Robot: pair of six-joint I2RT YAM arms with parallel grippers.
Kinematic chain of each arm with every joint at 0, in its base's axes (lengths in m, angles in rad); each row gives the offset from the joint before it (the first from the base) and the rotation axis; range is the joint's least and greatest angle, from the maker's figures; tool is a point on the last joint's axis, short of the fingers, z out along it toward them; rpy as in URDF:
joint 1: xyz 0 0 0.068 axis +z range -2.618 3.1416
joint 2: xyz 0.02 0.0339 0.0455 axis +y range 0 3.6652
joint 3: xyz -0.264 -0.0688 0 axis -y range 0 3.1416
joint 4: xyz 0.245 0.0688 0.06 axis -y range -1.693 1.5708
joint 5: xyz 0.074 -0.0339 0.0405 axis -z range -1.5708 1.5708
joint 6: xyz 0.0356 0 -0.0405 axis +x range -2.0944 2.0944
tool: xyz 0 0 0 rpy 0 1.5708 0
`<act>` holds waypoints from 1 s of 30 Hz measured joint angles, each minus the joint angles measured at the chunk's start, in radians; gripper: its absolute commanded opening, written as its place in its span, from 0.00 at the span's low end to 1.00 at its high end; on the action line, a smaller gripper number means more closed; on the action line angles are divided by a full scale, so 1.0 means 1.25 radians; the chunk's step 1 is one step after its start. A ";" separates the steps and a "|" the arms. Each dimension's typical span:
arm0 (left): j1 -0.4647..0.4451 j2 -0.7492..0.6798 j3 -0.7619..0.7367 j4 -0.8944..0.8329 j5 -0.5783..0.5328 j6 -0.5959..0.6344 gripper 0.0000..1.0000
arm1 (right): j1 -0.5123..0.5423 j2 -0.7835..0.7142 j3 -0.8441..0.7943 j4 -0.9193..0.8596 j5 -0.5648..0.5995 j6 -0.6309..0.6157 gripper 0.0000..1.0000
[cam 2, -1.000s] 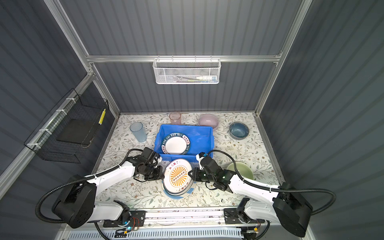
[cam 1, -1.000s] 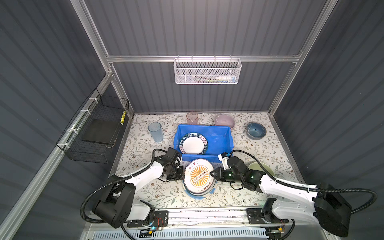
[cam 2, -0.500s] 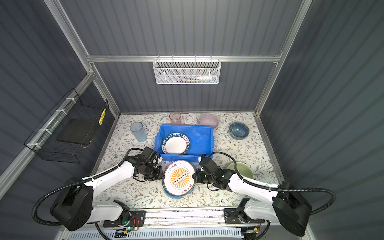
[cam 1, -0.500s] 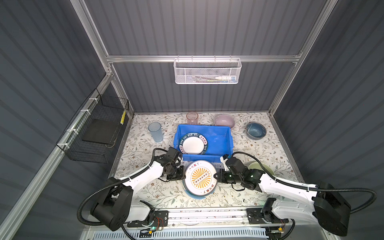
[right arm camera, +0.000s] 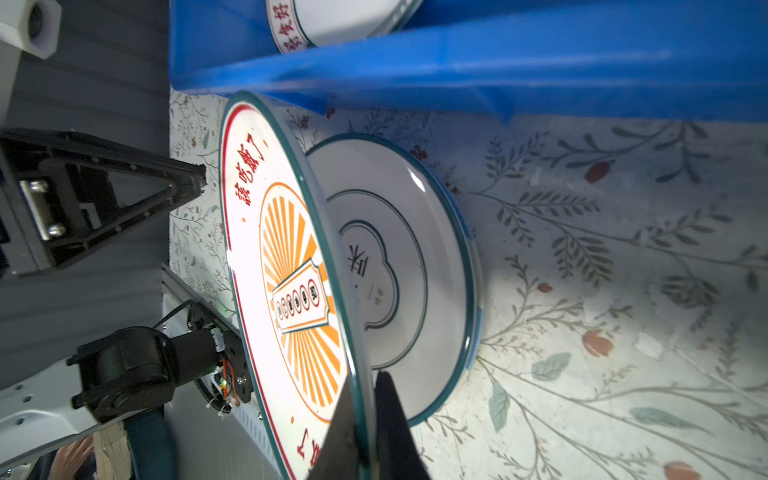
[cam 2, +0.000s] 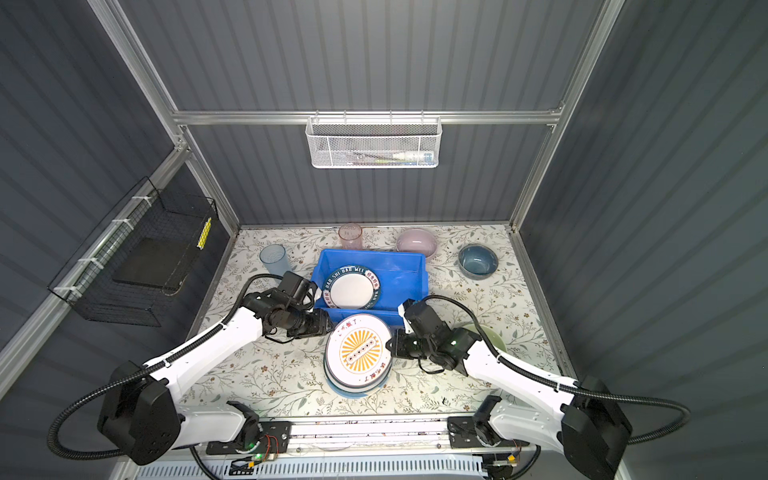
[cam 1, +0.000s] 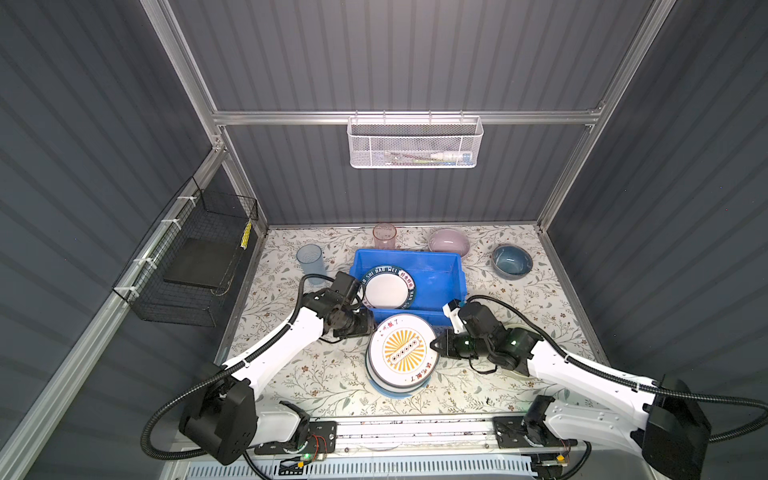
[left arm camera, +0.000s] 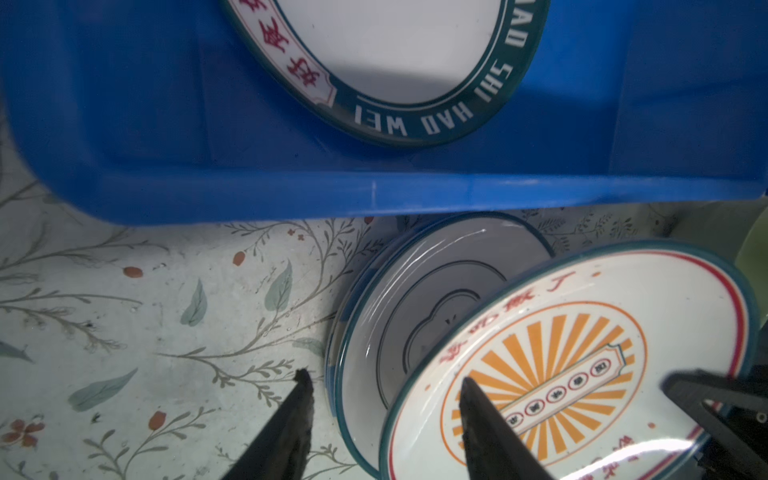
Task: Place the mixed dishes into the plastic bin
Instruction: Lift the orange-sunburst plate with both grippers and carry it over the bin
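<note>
The orange sunburst plate (cam 1: 404, 353) (cam 2: 359, 351) hangs tilted above a stack of two plates, the black emblem plate (left arm camera: 440, 316) (right arm camera: 395, 266) on top and a blue-edged one (cam 1: 392, 390) below. My right gripper (cam 1: 436, 347) (right arm camera: 365, 386) is shut on the sunburst plate's right rim. At its left rim my left gripper (cam 1: 368, 326) (left arm camera: 384, 378) is open, one finger over the plate's face and one over the table. Just behind stands the blue plastic bin (cam 1: 436, 266) (left arm camera: 249, 195) with the green-lettered plate (cam 1: 388, 287) inside.
Around the bin stand a blue tumbler (cam 1: 309, 257), a pink tumbler (cam 1: 384, 236), a lilac bowl (cam 1: 449, 242) and a dark blue bowl (cam 1: 512, 260). A pale green bowl (cam 2: 492, 338) peeks from under the right arm. A black wire basket (cam 1: 195, 266) hangs on the left wall.
My left gripper has opened and let go of the sunburst plate's left rim. My right gripper has shut on the right rim and now carries the plate.
</note>
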 measured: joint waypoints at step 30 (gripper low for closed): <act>0.143 0.219 0.210 -0.045 -0.119 0.107 0.45 | -0.255 0.427 0.571 -0.163 0.006 -0.193 0.00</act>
